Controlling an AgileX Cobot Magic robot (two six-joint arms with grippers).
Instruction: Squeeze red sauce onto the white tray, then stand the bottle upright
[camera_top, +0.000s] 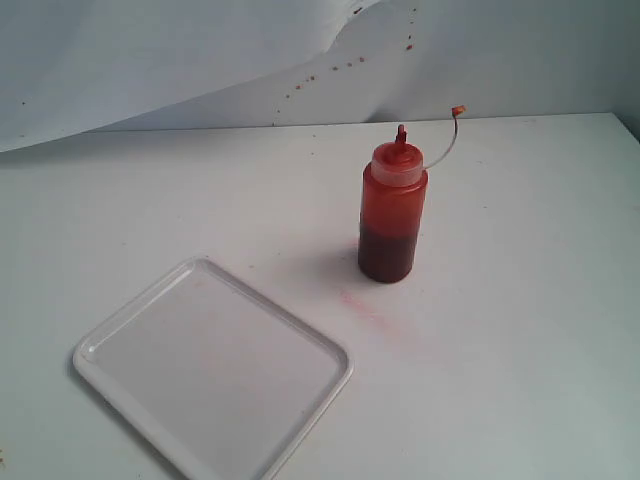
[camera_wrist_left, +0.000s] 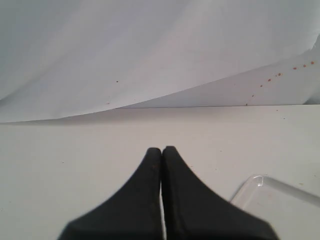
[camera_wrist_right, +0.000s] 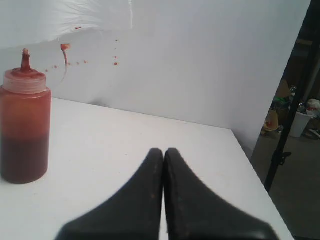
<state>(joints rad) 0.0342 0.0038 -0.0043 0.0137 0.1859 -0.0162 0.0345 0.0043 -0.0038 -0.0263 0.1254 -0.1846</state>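
The bottle (camera_top: 392, 210) stands upright on the white table, its red nozzle up and its thin cap strap (camera_top: 447, 138) arching away to the right. Dark red sauce (camera_top: 386, 257) fills its lower part. The white tray (camera_top: 212, 366) lies flat in front of it to the left, bare of red blobs. Neither gripper shows in the exterior view. My left gripper (camera_wrist_left: 162, 149) is shut with nothing in it, a tray corner (camera_wrist_left: 257, 182) beside it. My right gripper (camera_wrist_right: 164, 150) is also shut and holds nothing, well apart from the bottle (camera_wrist_right: 24, 127).
A faint pinkish smear (camera_top: 372, 312) marks the table between bottle and tray. Red spatter dots (camera_top: 330, 68) fleck the white backdrop sheet. The table's right edge (camera_wrist_right: 250, 157) drops off to a room with a stand and clutter.
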